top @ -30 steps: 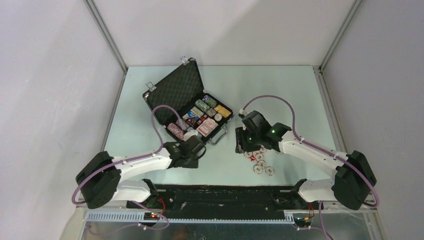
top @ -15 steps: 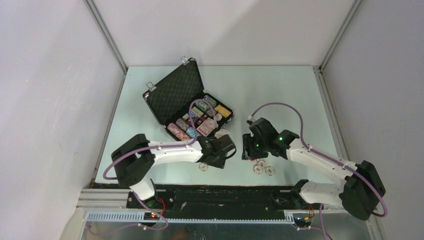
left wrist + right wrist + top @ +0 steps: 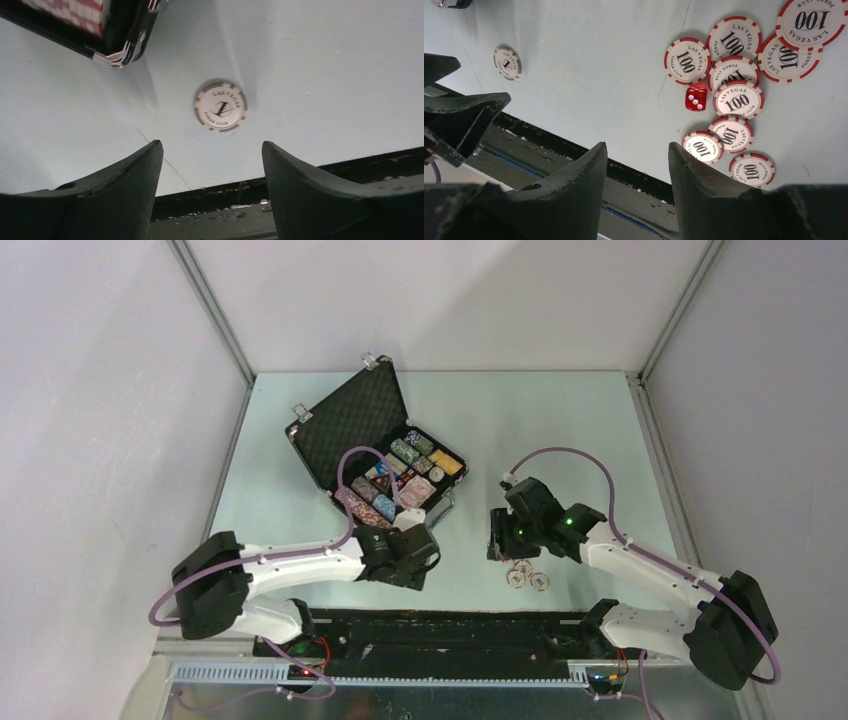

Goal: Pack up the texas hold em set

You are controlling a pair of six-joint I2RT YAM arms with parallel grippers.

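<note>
The black case (image 3: 345,427) of the texas hold em set lies open, its lid up and chip rows and cards in its foam base. My left gripper (image 3: 412,562) hovers just in front of the case, open and empty (image 3: 211,145). A lone grey-edged chip (image 3: 221,106) lies flat on the table beyond its fingertips, near the case corner (image 3: 120,50). My right gripper (image 3: 498,542) is open and empty (image 3: 636,146) beside several red-and-white 100 chips (image 3: 737,99) and a red die (image 3: 696,97).
The table's front edge and the black base rail (image 3: 450,625) run just below both grippers. The loose chips (image 3: 527,577) lie near that edge. The left gripper's body (image 3: 459,120) shows at the left of the right wrist view, with the lone chip (image 3: 507,63) above it.
The left arm swung right from the case, then back left, and its jaws opened wide; a single grey-edged chip now lies on the table. The right gripper drifted slightly down and right.
</note>
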